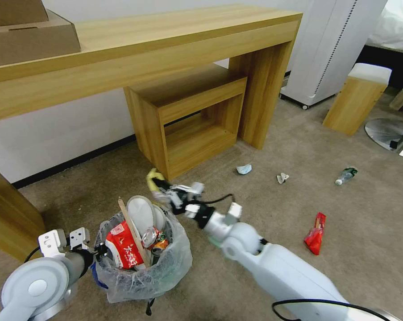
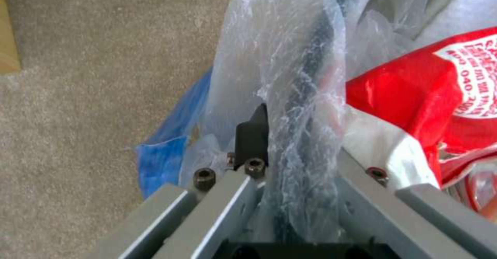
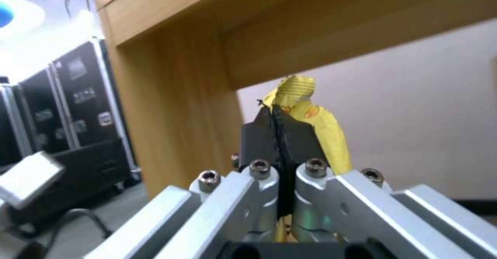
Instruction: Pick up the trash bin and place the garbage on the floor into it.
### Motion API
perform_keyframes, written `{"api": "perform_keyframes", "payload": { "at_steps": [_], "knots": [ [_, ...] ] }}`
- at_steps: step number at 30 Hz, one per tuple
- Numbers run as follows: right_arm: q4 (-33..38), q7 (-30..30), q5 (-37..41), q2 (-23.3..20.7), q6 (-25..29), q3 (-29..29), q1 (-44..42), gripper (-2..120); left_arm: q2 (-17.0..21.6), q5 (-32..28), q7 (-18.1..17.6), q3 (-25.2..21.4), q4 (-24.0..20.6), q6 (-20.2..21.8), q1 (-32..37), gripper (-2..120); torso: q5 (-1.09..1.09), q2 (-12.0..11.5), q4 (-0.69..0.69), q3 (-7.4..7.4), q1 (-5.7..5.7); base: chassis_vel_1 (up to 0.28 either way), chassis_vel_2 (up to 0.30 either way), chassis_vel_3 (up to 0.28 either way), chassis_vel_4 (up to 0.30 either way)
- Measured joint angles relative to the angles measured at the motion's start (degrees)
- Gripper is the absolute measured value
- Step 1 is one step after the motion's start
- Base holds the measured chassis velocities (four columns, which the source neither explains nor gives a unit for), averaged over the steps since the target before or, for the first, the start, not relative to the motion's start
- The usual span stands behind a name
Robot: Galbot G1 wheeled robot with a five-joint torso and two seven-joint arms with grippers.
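My left claw (image 1: 96,250), low at the frame's left edge in the head view, is clamped on the rim of the bin (image 1: 141,272); in the left wrist view its black fingers (image 2: 252,134) pinch the crinkled clear bag (image 2: 290,96) with no gap to spare. The bin sits at lower left of centre on the beige floor (image 1: 255,187), stuffed with a red wrapper (image 1: 123,250), two white slippers (image 1: 143,215), a wooden stick (image 1: 129,225) and smaller shiny wrappers (image 1: 154,238). A blue scrap (image 2: 168,150) hangs outside the bag by my left claw.

Just above and right of the bin's rim, my right claw (image 1: 159,185) is shut tight on a yellow wrapper (image 1: 153,176); in the right wrist view the fingers (image 3: 261,136) meet, with the yellow paper (image 3: 310,119) bunched above and beside them.

Litter lies loose on the carpet to the right: a pale blue wad (image 1: 244,169) at centre, a white wad (image 1: 282,178) just right of it, a clear green-labelled bottle (image 1: 346,175) farther right, and a red packet (image 1: 315,233) at lower right. Behind, a wooden desk (image 1: 165,53) spans the upper frame, a small shelf unit (image 1: 188,120) tucked under it, cardboard boxes (image 1: 27,31) at upper left, and a wooden stool (image 1: 357,98) at upper right.
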Motion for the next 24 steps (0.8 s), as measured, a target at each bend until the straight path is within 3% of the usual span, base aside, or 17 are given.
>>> {"api": "perform_keyframes", "payload": {
  "at_steps": [9, 20, 22, 24],
  "knots": [
    [-2.5, 2.8, -0.4, 2.9, -0.8, -6.9, -2.1, 0, -0.7, 0.3, -0.2, -0.4, 0.2, -0.1, 0.2, 0, 0.00, 0.0, -0.01, 0.00, 0.00, 0.000, 0.000, 0.000, 0.000],
    [-1.2, 4.2, -0.5, 1.7, -1.5, -8.2, -3.4, 0, -1.0, 0.9, -0.3, -0.4, 0.3, -0.1, 0.3, 0, 0.01, 0.0, -0.01, 0.00, 0.00, 0.000, 0.000, 0.000, 0.000],
    [-1.1, 3.6, -0.2, 1.6, -1.6, -8.2, -3.3, 2, -1.0, 0.9, -0.3, -0.5, 0.3, 0.0, 0.4, 0, 0.01, 0.0, -0.01, 0.00, 0.00, 0.000, 0.000, 0.000, 0.000],
    [-1.1, 2.9, -0.1, 1.4, -1.7, -8.3, -3.2, 11, -1.0, 1.0, -0.3, -0.7, 0.2, 0.0, 0.7, 0, 0.01, 0.0, -0.01, 0.00, 0.00, 0.000, 0.000, 0.000, 0.000]
  ]
}}
